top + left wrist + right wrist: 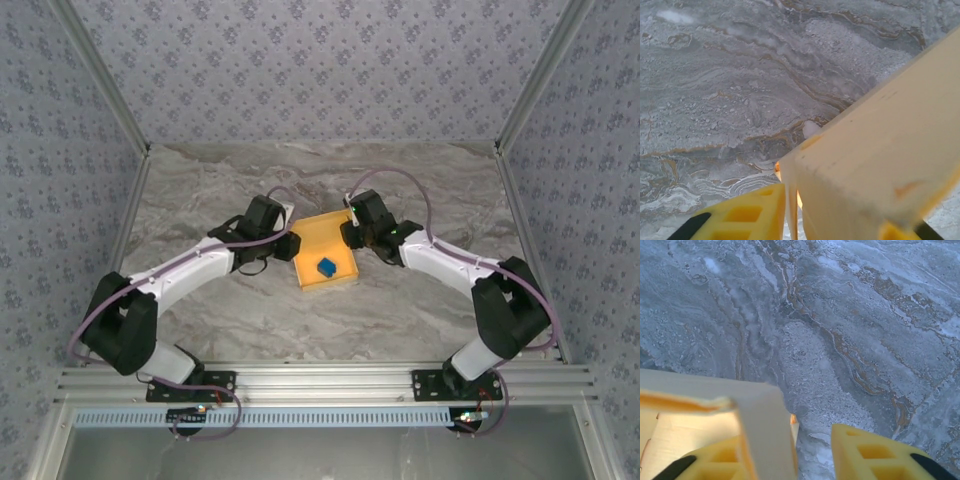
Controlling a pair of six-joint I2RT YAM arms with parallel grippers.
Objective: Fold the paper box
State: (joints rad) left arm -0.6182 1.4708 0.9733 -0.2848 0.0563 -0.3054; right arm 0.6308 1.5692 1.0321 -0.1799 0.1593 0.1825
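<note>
The paper box (325, 262) is an orange-yellow open tray lying on the marble table between both arms. My left gripper (290, 243) is at its left wall. In the left wrist view the cardboard corner (880, 150) spans the gap between my yellow fingers (740, 215), and the left finger presses against a thin flap. My right gripper (352, 235) is at the box's far right corner. There one finger (715, 460) sits inside against the wall (762, 430). The other finger (875, 455) stands apart from the wall with bare table between them.
A tiny blue cube (327, 267) lies inside the box. The marble table (420, 190) is walled by patterned panels at the back and sides, with metal posts at the corners. An aluminium rail (320, 380) runs along the near edge.
</note>
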